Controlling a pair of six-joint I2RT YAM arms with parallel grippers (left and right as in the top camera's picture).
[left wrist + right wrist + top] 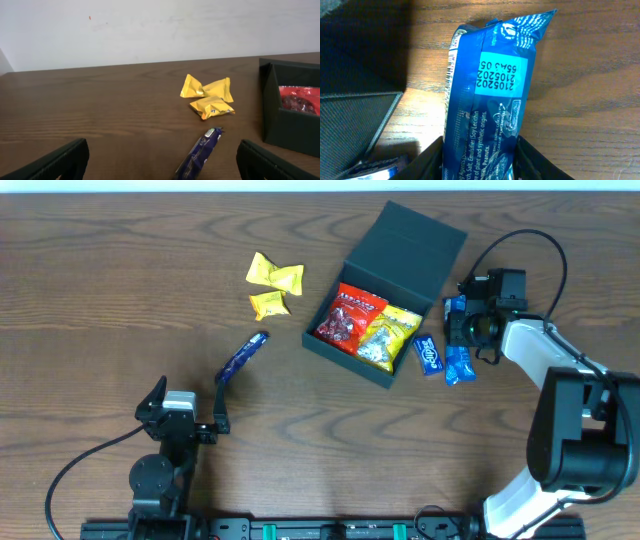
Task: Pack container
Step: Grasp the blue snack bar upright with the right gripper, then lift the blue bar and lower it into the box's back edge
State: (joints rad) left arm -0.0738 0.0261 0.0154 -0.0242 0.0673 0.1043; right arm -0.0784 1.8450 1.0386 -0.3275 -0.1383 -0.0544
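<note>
The container (352, 260), a dark square box with its lid flap (415, 232) open, lies at the table's centre right. It holds a red packet (349, 315) and a yellow packet (390, 335). My right gripper (468, 328) is just right of the box, over blue wrappers. In the right wrist view its jaws press both sides of a blue snack packet (490, 95). My left gripper (190, 408) stands wide open near the front left, holding nothing. A purple bar (200, 155) lies ahead of it, beyond its spread fingers (270, 162).
Two yellow packets (274, 284) lie left of the box, seen too in the left wrist view (207, 96). One more blue packet lies by the box's right corner. The box wall (355, 125) is close on the right gripper's left.
</note>
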